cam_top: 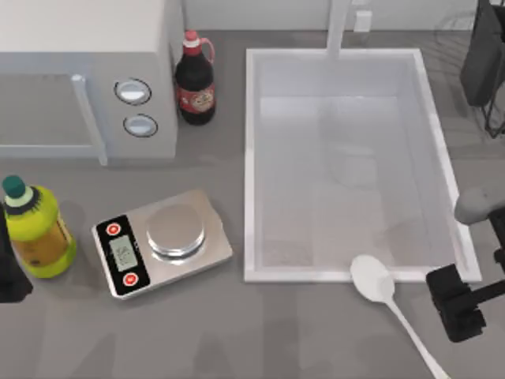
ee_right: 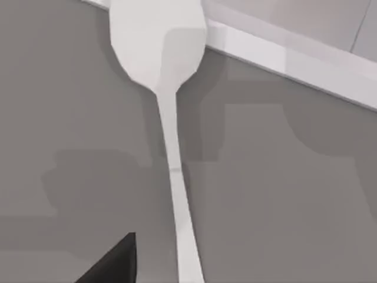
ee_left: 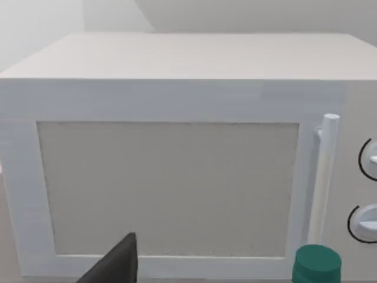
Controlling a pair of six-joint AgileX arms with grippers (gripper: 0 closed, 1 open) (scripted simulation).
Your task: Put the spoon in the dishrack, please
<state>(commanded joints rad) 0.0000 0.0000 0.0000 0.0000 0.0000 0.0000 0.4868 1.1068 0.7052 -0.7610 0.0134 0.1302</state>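
Note:
The white spoon [cam_top: 377, 283] lies on the grey counter in front of the sink's front right corner. Its oval bowl touches the sink rim and its thin handle [ee_right: 177, 194] runs toward the front right. My right gripper [cam_top: 458, 306] hovers just right of the handle, open and holding nothing, and one dark finger [ee_right: 118, 262] shows beside the handle in the right wrist view. The dishrack [cam_top: 483, 59], dark wires and a dark panel, stands at the far right back corner, partly cut off. My left gripper [cam_top: 11, 272] is parked at the left edge, open.
A large white sink basin [cam_top: 251, 158] fills the middle right. A kitchen scale [cam_top: 162, 241] and a yellow-green bottle [cam_top: 35, 233] stand at the front left. Further back are a microwave [ee_left: 177, 177] and a dark sauce bottle [cam_top: 195, 83].

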